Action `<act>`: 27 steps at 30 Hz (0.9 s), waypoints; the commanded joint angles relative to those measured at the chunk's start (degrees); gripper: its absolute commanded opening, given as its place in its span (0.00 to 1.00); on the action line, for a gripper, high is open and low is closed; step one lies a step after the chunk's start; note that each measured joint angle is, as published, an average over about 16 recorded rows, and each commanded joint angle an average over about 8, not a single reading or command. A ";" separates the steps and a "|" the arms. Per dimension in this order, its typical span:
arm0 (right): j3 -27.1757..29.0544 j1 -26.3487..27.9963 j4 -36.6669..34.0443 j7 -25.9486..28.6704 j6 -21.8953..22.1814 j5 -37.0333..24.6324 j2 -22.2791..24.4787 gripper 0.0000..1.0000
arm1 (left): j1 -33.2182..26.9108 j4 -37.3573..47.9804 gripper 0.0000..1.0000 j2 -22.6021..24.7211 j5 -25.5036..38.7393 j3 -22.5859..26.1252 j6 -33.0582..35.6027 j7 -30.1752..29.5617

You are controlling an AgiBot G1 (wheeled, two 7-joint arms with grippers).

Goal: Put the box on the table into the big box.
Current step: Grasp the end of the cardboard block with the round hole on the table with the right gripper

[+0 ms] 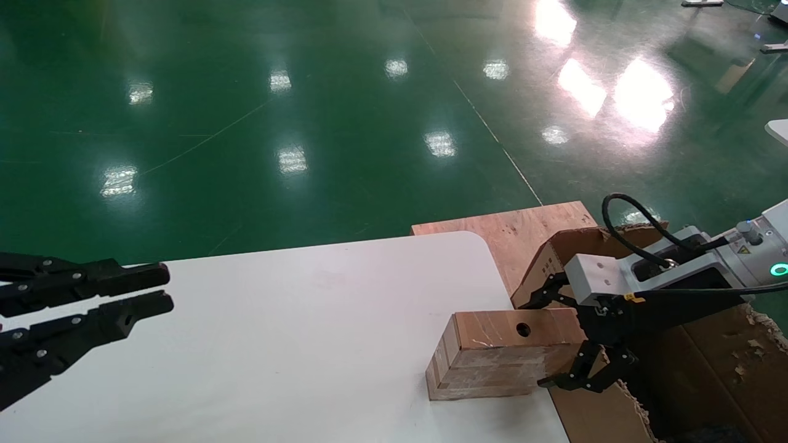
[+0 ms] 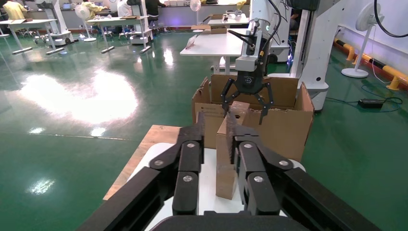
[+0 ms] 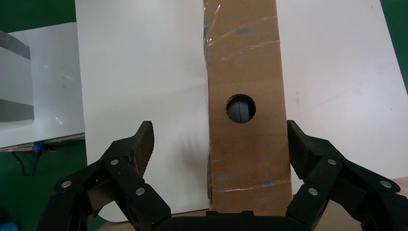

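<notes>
The left gripper (image 1: 165,289) hovers at nine o'clock over the table (image 1: 277,344), fingers slightly parted, empty. Toward four o'clock the box (image 1: 502,354) stands at the table's edge; the right gripper (image 1: 548,338) straddles it, jaws wide apart, beside the big box (image 1: 708,363).
</notes>
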 commanded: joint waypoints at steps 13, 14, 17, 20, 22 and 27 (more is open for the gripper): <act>0.24 -0.14 0.15 0.05 0.00 -0.12 0.06 0.00 | 0.00 0.00 1.00 0.00 0.00 0.00 0.00 0.00; 0.24 -0.14 0.16 0.06 0.00 -0.13 0.07 0.00 | 0.00 0.00 1.00 0.00 0.00 0.00 0.00 0.00; 0.26 -0.15 0.17 0.07 0.00 -0.14 0.08 0.00 | 0.00 0.00 1.00 0.00 0.00 0.00 0.00 0.00; 0.27 -0.16 0.18 0.08 0.00 -0.16 0.09 0.00 | 0.00 0.00 1.00 0.00 0.00 0.00 0.00 0.00; 0.28 -0.17 0.19 0.08 -0.01 -0.17 0.09 0.00 | 0.00 0.00 1.00 0.00 0.00 0.00 0.00 0.00; 0.29 -0.19 0.21 0.08 -0.02 -0.20 0.11 0.00 | 0.00 0.00 1.00 0.00 0.00 0.00 0.00 0.00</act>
